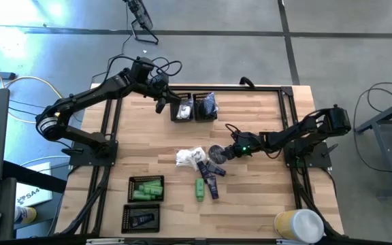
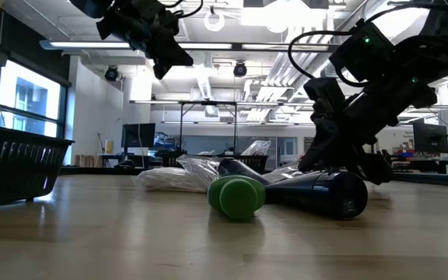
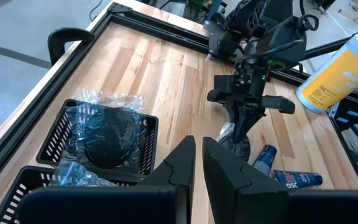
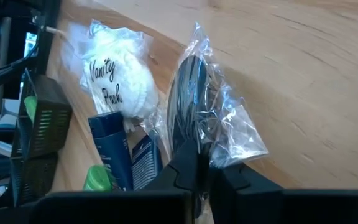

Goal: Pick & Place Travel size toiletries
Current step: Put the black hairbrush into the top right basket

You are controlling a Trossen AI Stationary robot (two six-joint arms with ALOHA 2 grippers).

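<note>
A pile of toiletries lies mid-table: a white crinkly packet (image 1: 188,158), navy tubes (image 1: 211,171), a green tube (image 1: 200,190) and a dark round piece in a clear bag (image 1: 216,151). My right gripper (image 1: 222,152) reaches in from the table's right and is shut on that bag. My left gripper (image 1: 160,104) hovers, shut and holding nothing, to the left of two far black mesh trays, one with white packets (image 1: 182,109), one with bagged dark pieces (image 1: 206,105). In the left wrist view the bagged-pieces tray (image 3: 104,134) lies to the left of the left gripper's fingers. My right gripper (image 4: 199,169) pinches the clear bag with the dark round piece (image 4: 188,106) between its two fingers, slanting down from the table's right. The dark piece stands on edge between the fingers, and the bag's loose corner (image 4: 244,140) spreads beside them. Whether it is lifted off the wood I cannot tell.
Two more black mesh trays sit near the table's near-left corner, one with green tubes (image 1: 146,188), one with a navy tube (image 1: 141,218). A yellow-and-white container (image 1: 298,225) stands at the near-right corner. A black frame rail (image 1: 288,102) borders the table.
</note>
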